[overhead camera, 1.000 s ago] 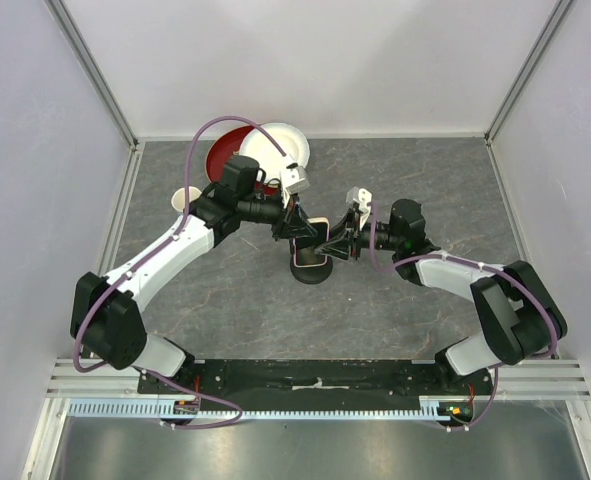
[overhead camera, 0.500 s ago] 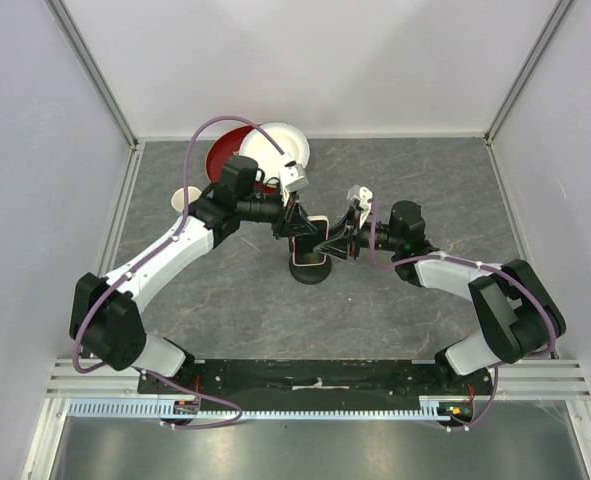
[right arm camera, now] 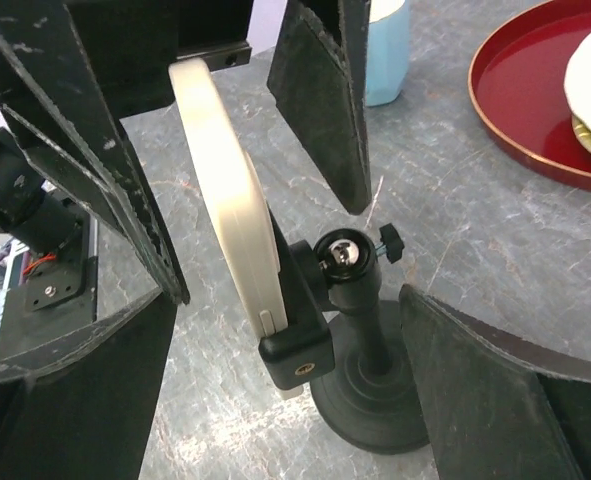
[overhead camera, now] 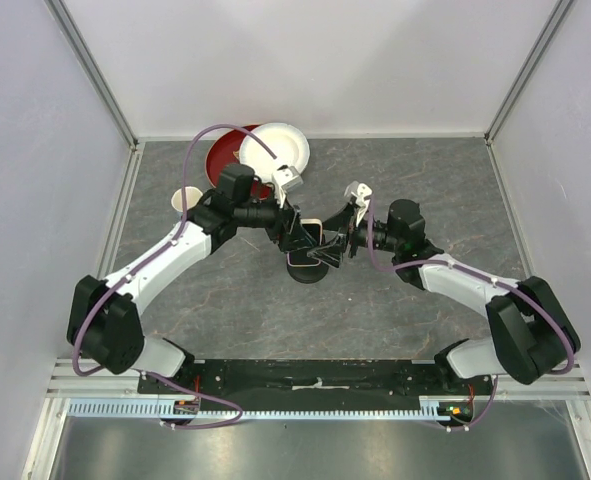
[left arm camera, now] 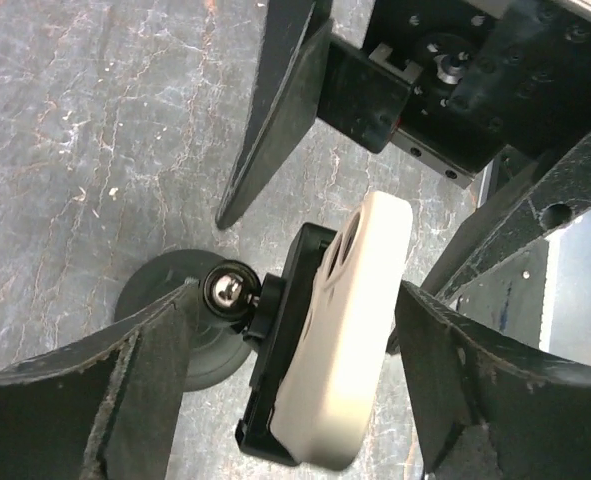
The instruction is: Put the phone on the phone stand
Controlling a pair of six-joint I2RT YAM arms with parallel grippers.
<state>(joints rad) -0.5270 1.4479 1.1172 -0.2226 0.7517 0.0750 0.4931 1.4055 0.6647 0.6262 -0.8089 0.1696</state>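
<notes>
Me: My left claw (overhead camera: pixel 297 235) and right claw (overhead camera: pixel 337 247) are open, holding nothing. The flat cream-cased phone (left arm camera: pixel 345 330) sits on the small black round-footed stand (right arm camera: pixel 370 395).
Friend: What could go wrong?
Me: Backing out, I might bump it over.

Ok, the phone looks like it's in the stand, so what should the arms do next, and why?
Probably back both tools straight away. The phone sits in the bracket of the phone stand, and the left tool and right tool stand open around it, so retreating without brushing it seems safest.
</notes>
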